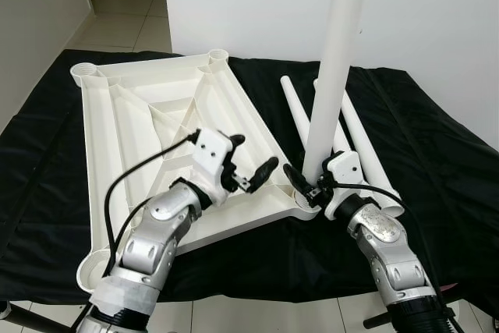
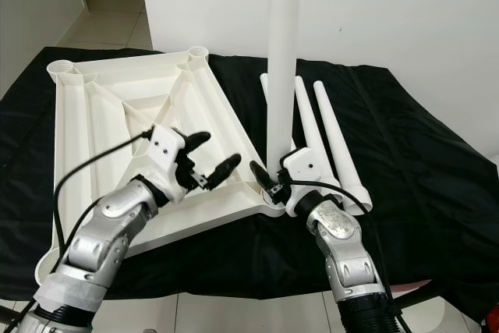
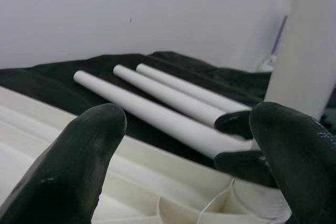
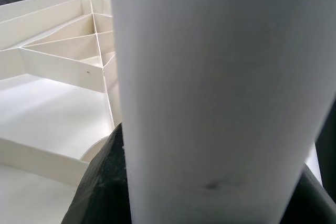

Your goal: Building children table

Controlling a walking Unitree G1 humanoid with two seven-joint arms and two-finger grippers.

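Observation:
A white children's table top (image 1: 148, 126) lies upside down on a black cloth (image 1: 437, 185), ribs up, with round sockets at its corners. One white table leg (image 1: 334, 68) stands upright in the near right corner socket (image 1: 306, 207). My right gripper (image 1: 306, 185) is shut on the base of this leg, which looms large in the right wrist view (image 4: 220, 93). My left gripper (image 1: 251, 161) hovers open over the table top's near right part, close to the leg. Three more white legs (image 2: 320, 134) lie side by side on the cloth beyond.
A white wall (image 1: 257, 5) rises behind the cloth. Tiled floor (image 1: 125, 13) runs off at the back left and along the near edge (image 1: 265, 313). The other corner sockets (image 1: 84, 72) stand without legs.

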